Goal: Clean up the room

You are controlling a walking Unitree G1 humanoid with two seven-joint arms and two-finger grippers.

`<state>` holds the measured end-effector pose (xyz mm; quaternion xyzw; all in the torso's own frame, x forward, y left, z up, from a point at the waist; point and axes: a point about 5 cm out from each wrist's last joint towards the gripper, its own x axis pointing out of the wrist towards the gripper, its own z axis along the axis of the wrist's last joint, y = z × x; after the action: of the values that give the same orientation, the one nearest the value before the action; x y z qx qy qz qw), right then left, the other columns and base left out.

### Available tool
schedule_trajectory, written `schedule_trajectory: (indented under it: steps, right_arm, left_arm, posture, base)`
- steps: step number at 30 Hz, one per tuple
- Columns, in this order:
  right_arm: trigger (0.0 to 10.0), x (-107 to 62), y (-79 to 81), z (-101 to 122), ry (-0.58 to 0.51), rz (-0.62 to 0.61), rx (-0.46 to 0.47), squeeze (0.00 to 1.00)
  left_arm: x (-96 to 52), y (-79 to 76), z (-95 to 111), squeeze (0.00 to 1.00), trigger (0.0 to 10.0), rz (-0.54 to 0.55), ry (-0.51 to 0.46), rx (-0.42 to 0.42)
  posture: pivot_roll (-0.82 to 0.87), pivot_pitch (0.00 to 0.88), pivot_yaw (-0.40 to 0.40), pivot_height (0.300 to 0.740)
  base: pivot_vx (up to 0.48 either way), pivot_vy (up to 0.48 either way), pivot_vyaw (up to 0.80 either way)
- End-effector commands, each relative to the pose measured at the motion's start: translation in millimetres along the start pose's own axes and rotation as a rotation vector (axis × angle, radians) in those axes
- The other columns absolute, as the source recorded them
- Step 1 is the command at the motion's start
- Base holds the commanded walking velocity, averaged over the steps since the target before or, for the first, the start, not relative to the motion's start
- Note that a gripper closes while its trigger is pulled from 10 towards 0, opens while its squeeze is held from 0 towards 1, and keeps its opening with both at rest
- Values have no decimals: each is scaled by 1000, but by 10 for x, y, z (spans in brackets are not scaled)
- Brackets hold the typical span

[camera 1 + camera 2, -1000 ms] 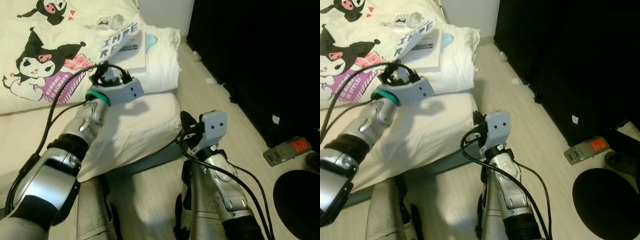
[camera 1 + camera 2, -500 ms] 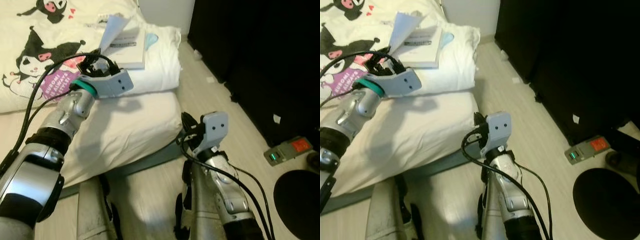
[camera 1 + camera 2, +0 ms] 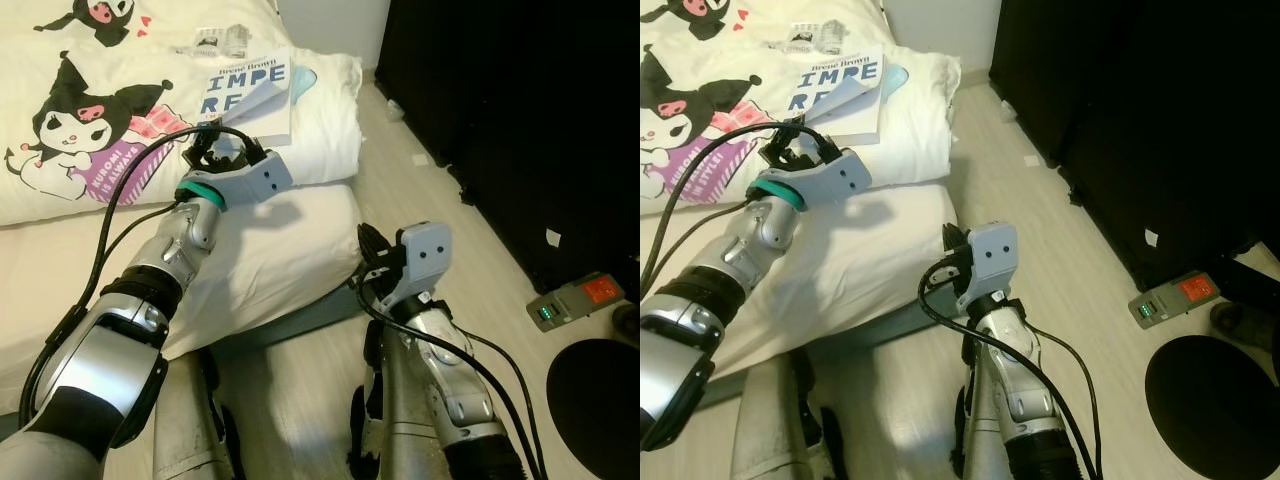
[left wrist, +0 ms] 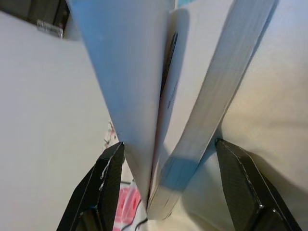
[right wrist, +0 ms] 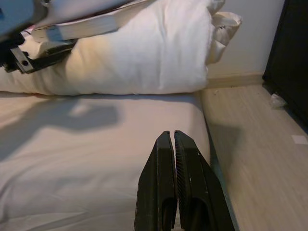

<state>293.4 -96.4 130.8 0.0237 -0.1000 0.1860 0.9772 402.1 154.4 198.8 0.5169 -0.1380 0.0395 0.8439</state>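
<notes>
My left gripper (image 4: 159, 159) was spread wide around the corner of the white paperback book (image 3: 250, 92) on the folded white duvet (image 3: 325, 120) at the bed's edge; my right gripper (image 5: 174, 144) hung pressed together.

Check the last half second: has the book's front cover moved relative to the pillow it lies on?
Yes. The book's cover, raised high half a second ago, has dropped nearly flat toward the white pillow; its lower corner remains lifted at the left gripper, whose fingers are open.
</notes>
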Motion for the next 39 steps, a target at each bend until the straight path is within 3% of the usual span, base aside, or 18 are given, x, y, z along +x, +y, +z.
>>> schedule_trajectory:
  steps: [1,9,16,19,25,30,39]
  right_arm:
    - [10000,-53,13,-44,20,-3,17,0]
    - [10000,-74,18,-61,26,-6,19,0]
    - [10000,-65,36,-67,28,-1,23,0]
    - [10000,-61,35,-63,28,1,22,0]
    - [10000,-67,26,-63,29,-1,21,0]
    - [10000,-62,33,-69,31,1,22,0]
    - [10000,-58,43,-71,30,-1,24,0]
  left_arm:
    - [-36,-13,-150,0,10000,-5,81,-17]
    - [-56,254,-471,0,10000,77,194,-11]
    - [-86,252,-527,0,10000,69,209,-29]
    - [-89,74,-357,0,10000,-17,137,-112]
    - [-94,-59,-160,0,10000,-62,38,-118]
    - [-68,-211,184,0,10000,-27,-47,-116]
    - [45,-108,232,0,10000,65,27,-100]
  posture:
    - [-107,215,46,510]
    - [-106,216,48,510]
    - [-96,220,44,510]
    - [-102,221,43,510]
    - [-101,221,42,510]
    - [-100,221,40,510]
    - [-104,220,47,510]
  base:
    - [0,0,0]
    - [0,0,0]
    - [0,0,0]
    - [0,0,0]
    - [0,0,0]
    - [0,0,0]
    - [0,0,0]
